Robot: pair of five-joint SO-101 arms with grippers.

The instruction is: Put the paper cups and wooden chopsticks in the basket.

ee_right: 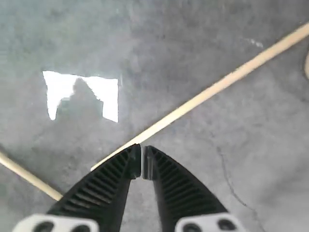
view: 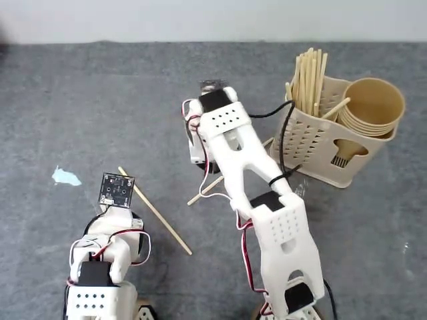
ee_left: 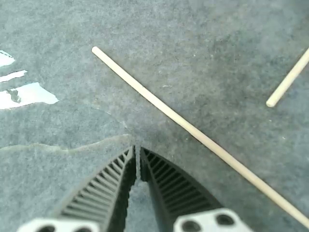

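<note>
My left pincer (ee_left: 138,162) is clenched on nothing. It hovers near the front edge of the table (view: 80,100), just beside a loose chopstick (ee_left: 193,133) lying flat on the grey surface. My right pincer (ee_right: 141,159) is clenched and empty too, its tips just over one end of a second loose chopstick (ee_right: 217,87) around the table's middle. The basket (view: 313,150) stands near the far right corner, holding stacked paper cups (view: 370,107) and a bundle of chopsticks (view: 308,77) upright in separate compartments.
</note>
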